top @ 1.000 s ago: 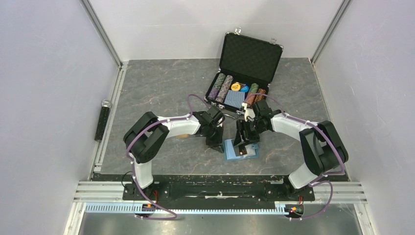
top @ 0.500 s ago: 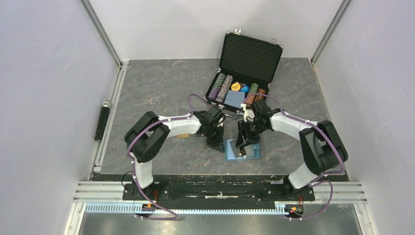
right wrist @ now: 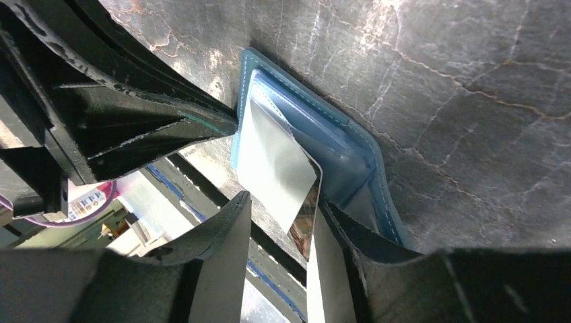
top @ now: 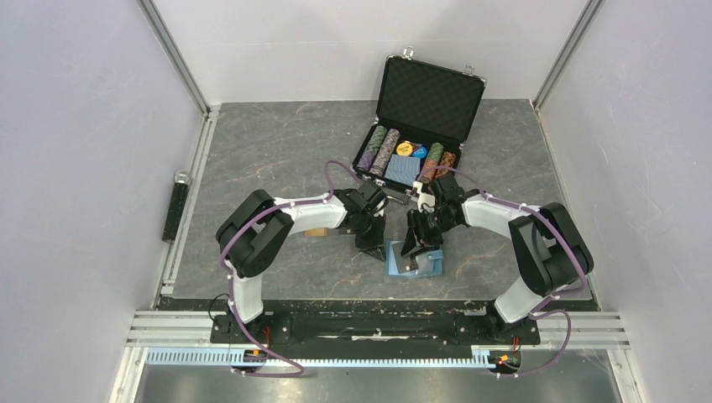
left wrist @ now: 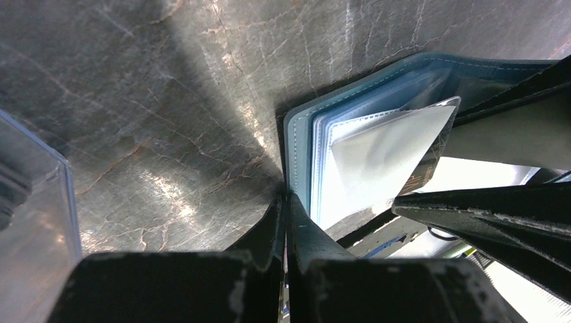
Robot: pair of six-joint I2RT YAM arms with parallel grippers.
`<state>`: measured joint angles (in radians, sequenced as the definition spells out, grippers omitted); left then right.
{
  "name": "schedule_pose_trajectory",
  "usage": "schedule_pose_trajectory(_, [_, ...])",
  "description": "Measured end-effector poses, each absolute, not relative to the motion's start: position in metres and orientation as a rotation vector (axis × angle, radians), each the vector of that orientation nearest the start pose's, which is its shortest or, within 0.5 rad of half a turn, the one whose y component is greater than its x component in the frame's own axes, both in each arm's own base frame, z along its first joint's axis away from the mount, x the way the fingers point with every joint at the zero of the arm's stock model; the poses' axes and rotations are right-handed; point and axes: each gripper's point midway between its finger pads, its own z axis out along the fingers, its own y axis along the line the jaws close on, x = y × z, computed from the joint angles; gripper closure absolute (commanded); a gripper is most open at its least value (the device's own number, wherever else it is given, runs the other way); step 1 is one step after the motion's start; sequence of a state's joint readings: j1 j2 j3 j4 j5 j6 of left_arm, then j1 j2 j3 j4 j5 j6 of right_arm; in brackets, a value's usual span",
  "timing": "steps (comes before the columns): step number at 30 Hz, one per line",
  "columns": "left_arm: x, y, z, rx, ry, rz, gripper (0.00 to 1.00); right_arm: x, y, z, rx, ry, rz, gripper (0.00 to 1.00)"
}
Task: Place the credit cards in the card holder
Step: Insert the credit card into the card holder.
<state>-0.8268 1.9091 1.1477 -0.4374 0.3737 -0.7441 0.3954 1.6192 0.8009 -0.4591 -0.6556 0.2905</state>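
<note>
The teal-blue card holder point(top: 424, 267) lies open on the table between the two grippers, and it also shows in the left wrist view point(left wrist: 301, 138) and the right wrist view point(right wrist: 367, 158). A glossy dark card point(right wrist: 277, 161) stands tilted with its lower edge in the holder's pale blue pockets and leans on one right finger; it also shows in the left wrist view point(left wrist: 384, 145). My right gripper point(right wrist: 283, 202) is open around this card. My left gripper point(left wrist: 288, 196) is shut, its tips at the holder's left edge. An orange-gold card point(top: 315, 232) lies under the left arm.
A big black metal-edged case point(top: 430, 99) stands open at the back, holding striped poker chips point(top: 382, 149) and a blue card deck point(top: 402, 170). A black cylinder point(top: 177, 206) lies by the left rail. The two grippers point(top: 374, 248) point(top: 410, 253) are close together.
My right gripper has shifted slightly over the card holder with the card. The left arm has barely moved.
</note>
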Motion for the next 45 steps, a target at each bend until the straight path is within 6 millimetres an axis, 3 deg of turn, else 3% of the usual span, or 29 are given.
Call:
schedule_pose_trajectory(5, [0.191, -0.341, 0.014, 0.241, 3.028, -0.808, 0.98, 0.198, 0.214, 0.031, -0.278, 2.884, 1.120, 0.75])
schedule_pose_trajectory(8, [0.191, -0.341, 0.014, 0.241, 3.028, -0.807, 0.98, 0.195, 0.215, 0.028, -0.267, 2.897, 1.141, 0.75])
schedule_pose_trajectory(15, [0.192, -0.341, 0.014, 0.241, 3.027, -0.807, 0.98, 0.196, 0.209, 0.029, -0.294, 2.929, 1.076, 0.43])
schedule_pose_trajectory(21, [0.192, -0.341, 0.014, 0.241, 3.027, -0.807, 0.98, 0.208, 0.203, 0.038, -0.363, 2.914, 0.977, 0.32])
schedule_pose_trajectory(24, [0.192, -0.341, 0.014, 0.241, 3.027, -0.807, 0.98, 0.207, 0.199, 0.039, -0.385, 2.926, 0.937, 0.34])
schedule_pose_trajectory(29, [0.192, -0.341, 0.014, 0.241, 3.027, -0.807, 0.98, 0.199, 0.190, 0.036, -0.424, 2.968, 0.875, 0.47])
schedule_pose_trajectory(36, [0.191, -0.342, 0.014, 0.243, 3.027, -0.807, 0.98, 0.189, 0.193, 0.035, -0.455, 2.976, 0.921, 0.59])
schedule_pose_trajectory(45, [0.192, -0.344, 0.014, 0.248, 3.024, -0.809, 0.98, 0.175, 0.203, 0.030, -0.474, 3.009, 1.028, 0.64])
